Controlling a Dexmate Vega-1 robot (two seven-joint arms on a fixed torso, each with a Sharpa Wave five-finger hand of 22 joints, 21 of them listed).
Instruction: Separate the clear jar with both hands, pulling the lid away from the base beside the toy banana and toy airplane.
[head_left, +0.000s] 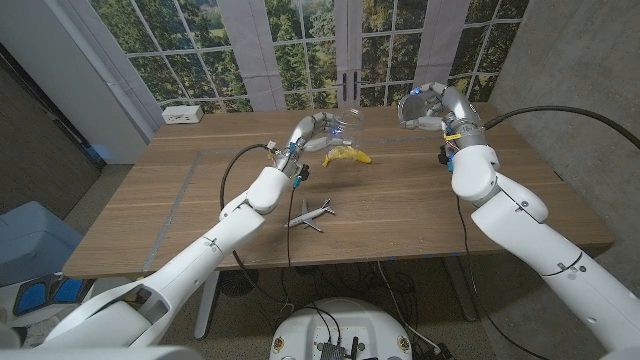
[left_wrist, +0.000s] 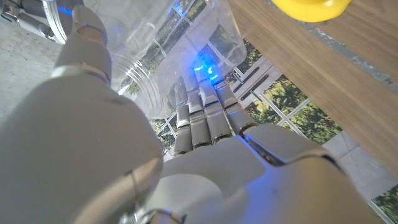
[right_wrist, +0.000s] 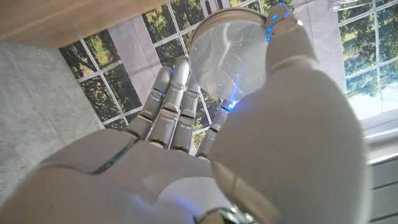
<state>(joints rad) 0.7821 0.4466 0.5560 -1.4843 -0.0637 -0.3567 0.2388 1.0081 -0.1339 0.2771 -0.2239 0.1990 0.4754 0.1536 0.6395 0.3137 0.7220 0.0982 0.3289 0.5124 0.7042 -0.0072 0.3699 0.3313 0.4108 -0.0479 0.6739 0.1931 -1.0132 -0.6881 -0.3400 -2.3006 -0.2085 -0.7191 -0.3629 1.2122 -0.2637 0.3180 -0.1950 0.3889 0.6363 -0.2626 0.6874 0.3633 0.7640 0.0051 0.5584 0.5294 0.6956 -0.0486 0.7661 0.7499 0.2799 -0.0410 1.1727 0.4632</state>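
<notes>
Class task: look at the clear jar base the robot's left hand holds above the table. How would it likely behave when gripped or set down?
The jar base looks like thin clear plastic, so probably light and slightly squeezable. Its smooth glossy wall may slip in the left hand. Being round, it could roll if laid sideways.

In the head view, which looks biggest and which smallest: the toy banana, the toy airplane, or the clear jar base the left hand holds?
1. Clear jar base: biggest, though the left hand partly covers it.
2. Toy banana and toy airplane: alike, and the airplane sits nearer the camera.
</notes>
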